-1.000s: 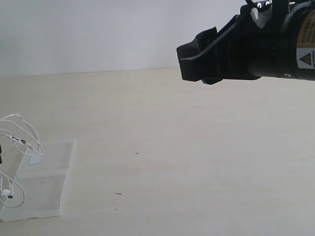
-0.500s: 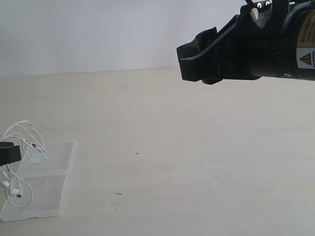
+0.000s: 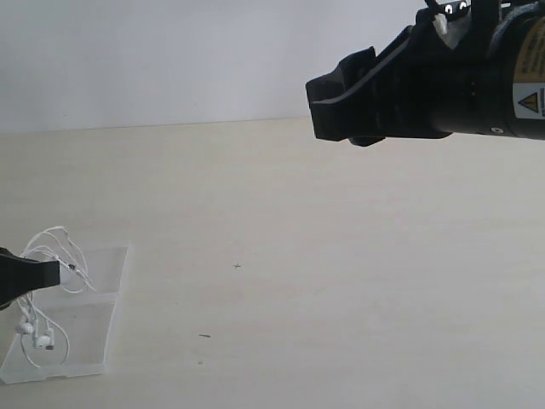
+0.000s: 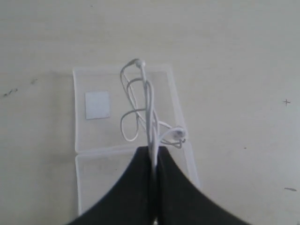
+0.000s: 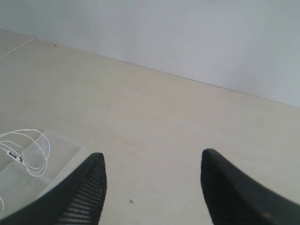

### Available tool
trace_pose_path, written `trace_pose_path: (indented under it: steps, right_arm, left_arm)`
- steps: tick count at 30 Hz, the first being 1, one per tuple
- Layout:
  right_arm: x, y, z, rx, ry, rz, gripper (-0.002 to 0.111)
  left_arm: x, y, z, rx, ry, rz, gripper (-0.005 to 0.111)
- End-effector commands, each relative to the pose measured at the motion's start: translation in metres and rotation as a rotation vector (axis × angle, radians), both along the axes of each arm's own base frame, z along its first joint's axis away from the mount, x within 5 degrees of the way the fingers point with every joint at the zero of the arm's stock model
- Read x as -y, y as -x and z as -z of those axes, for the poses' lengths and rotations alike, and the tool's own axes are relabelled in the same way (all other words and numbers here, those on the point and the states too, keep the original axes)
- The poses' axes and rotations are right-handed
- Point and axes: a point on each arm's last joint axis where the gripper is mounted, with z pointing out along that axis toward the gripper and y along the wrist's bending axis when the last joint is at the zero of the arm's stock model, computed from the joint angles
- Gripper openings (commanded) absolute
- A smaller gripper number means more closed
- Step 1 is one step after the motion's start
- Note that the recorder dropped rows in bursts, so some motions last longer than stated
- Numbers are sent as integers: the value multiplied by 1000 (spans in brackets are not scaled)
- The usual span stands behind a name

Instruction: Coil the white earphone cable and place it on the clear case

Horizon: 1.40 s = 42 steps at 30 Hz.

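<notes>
Pinching a gathered bunch of the white earphone cable, the left gripper has its fingers pressed together with the strands caught in the seam between them. The cable is already over the clear case. In the left wrist view its loops run straight out from the fingertips, from about the hinge line across the half that carries the white sticker, as far as that half's far edge. The bundle's long axis therefore lies in line with the fingers, with the sticker off to one side of it. Two small white bulbs sit close to the case's side rim near the hinge, and these are probably the earbuds.

In the exterior view the left gripper is low at the left edge, with loops on one side of it and small white ends on the other, the loops reaching past the case's back edge and the ends within its outline. Whether the loops rest on the plastic or hang just above it cannot be told.

The right gripper has its fingers spread wide with nothing between them. It is raised well away from the case over the bare table, so the left arm is far the nearer. My judgement is that the coming move is a release straight down, and the risk is strands slipping past the near rim.
</notes>
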Motion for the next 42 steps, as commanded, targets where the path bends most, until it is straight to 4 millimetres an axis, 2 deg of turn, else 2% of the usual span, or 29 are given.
trace_pose_path:
  steps: [1,8,15,27,28,33,34,42]
  right_arm:
    - [1,1,0,5,-1,-2,58]
    - [1,1,0,5,-1,-2,58]
    - [1,1,0,7,0,-3,58]
    - [1,1,0,6,-1,-2,58]
    - [1,1,0,6,-1,-2,58]
    - [1,1,0,6,-1,-2,58]
    - [1,1,0,6,-1,-2,58]
    - [1,1,0,7,1,-3,58]
  left_arm:
    - [0,-4,4,-10,-14,-9,0]
    - [0,-7,15,-55,-29,-16,0]
    - [0,-12,15,-56,-31,-17,0]
    - [0,-14,28,-121,-20,-41,1]
    - [0,-14,28,-120,-21,-42,3]
    - [0,-15,27,-114,-20,-42,35]
    - [2,-17,25,-114,-11,-34,38]
    - [7,-30,12,-81,13,-6,39]
